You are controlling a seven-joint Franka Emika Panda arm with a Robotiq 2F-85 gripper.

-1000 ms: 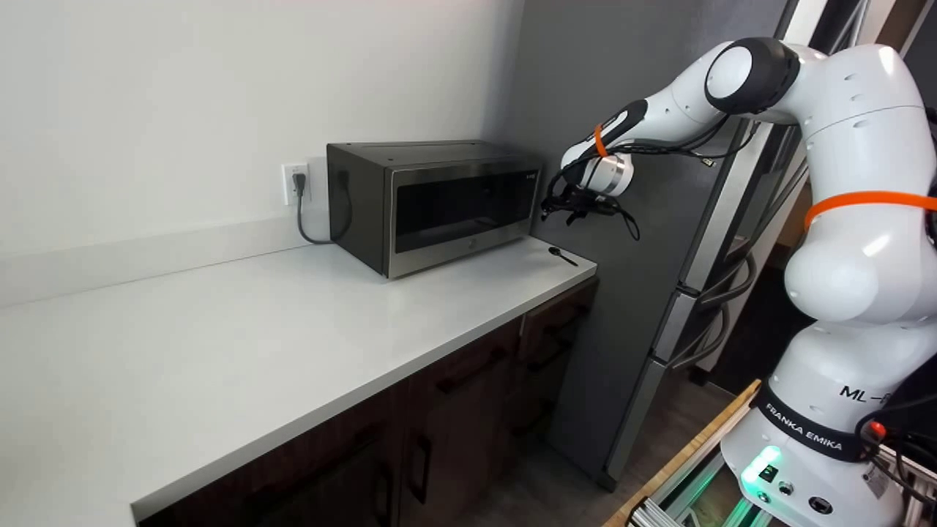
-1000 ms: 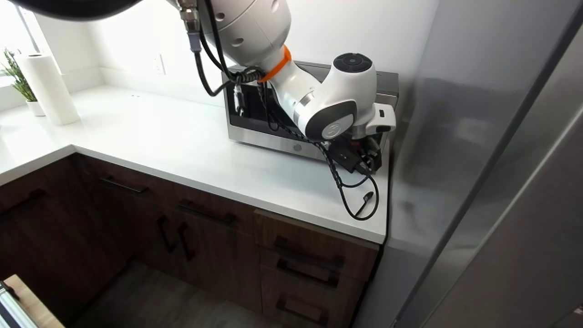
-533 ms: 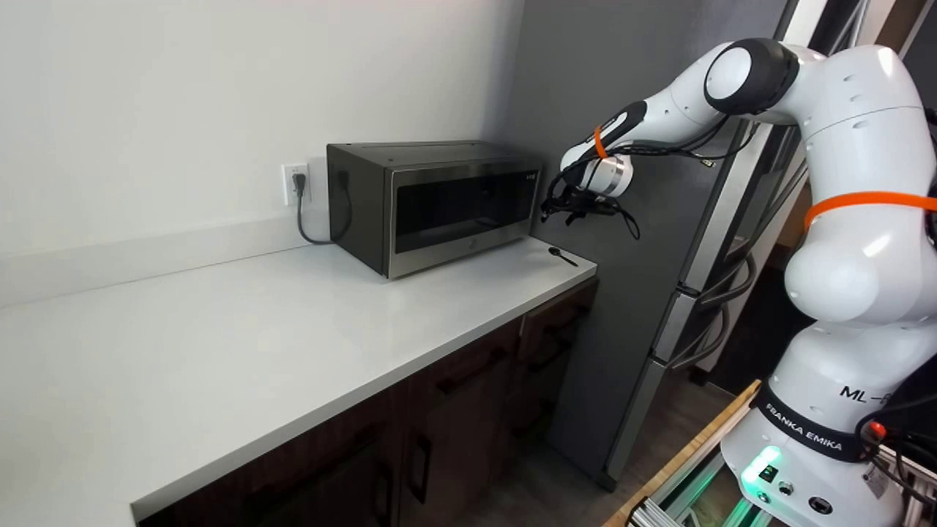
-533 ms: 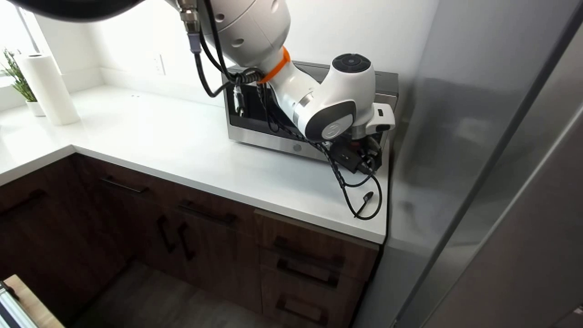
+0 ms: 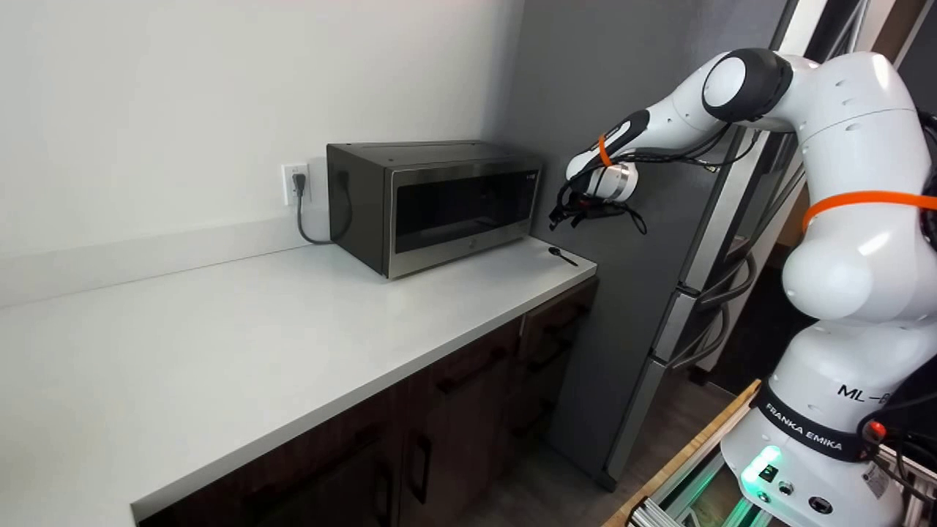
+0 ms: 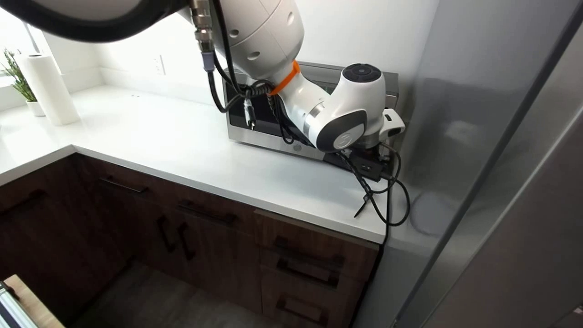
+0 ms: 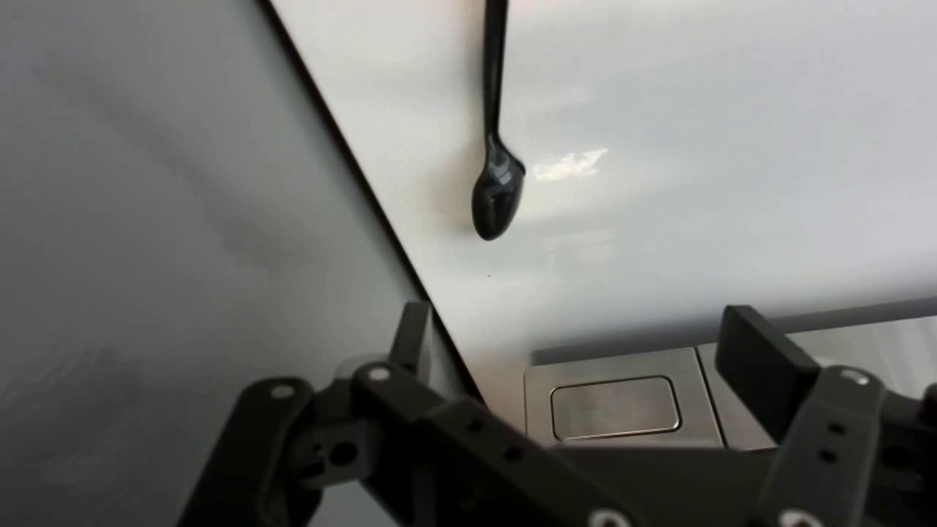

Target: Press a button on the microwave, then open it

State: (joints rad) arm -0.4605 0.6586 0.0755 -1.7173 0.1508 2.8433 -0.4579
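Microwave is set, door closed, on counter nr fridge. Claw is held nr its front w/ jaws wide apart; btwn them, in wrist view, a button is seen.

Microwave smooth metal; spoon glossy plastic; countertop glossy.

counter lies open beside the microwave, the fridge crowding its other side.
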